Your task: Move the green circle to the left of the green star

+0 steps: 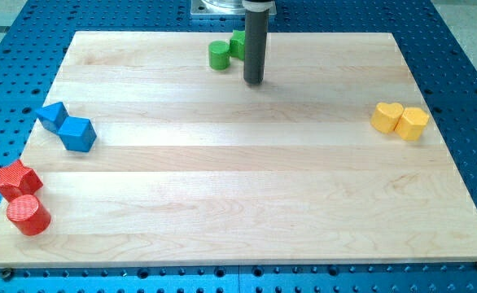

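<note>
The green circle [218, 55] is a short cylinder near the view's top edge of the wooden board [238, 163]. The green star [238, 43] sits just to its right and slightly higher, touching or nearly touching it, and is partly hidden behind the dark rod. My tip [254, 81] rests on the board just below and to the right of both green blocks, a short gap from the circle.
Two blue blocks [67, 126] lie at the view's left. A red star [17, 179] and a red cylinder [28, 215] sit at the bottom left. A yellow heart [387, 116] and a yellow hexagon block [413, 123] sit at the right.
</note>
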